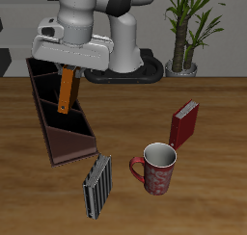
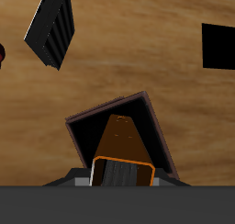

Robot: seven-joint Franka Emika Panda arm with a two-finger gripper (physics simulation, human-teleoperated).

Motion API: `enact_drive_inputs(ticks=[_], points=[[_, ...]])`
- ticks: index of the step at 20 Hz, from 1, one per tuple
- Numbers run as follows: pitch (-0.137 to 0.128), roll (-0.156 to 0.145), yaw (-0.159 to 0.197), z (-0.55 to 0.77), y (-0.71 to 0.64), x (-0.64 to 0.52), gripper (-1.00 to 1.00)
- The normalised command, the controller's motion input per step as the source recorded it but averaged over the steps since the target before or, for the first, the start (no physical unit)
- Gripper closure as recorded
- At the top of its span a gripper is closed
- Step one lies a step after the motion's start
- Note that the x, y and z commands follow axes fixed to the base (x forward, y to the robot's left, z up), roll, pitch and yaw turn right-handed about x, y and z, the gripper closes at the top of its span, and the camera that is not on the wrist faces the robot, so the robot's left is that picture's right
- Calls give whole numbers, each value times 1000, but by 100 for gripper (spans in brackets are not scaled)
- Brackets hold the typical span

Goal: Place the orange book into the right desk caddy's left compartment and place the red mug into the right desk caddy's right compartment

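Claw clamped on orange book top edge over right desk caddy; book stiff, light, slim.

Caddy: book upright above its front section. Mug near front edge, between two other books
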Motion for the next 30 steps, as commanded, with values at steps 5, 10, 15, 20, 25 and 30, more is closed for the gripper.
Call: enact_drive_inputs(ticks=[5, 10, 15, 20, 25, 30], points=[[27, -6, -14, -218, -5, 69, 100], [31, -5, -4, -251, 19, 35, 100], [36, -20, 3, -142, 16, 20, 100], [33, -53, -9, -86, -189, 70, 100], [11, -44, -32, -33, -140, 51, 100], [18, -13, -17, -72, -3, 22, -100]])
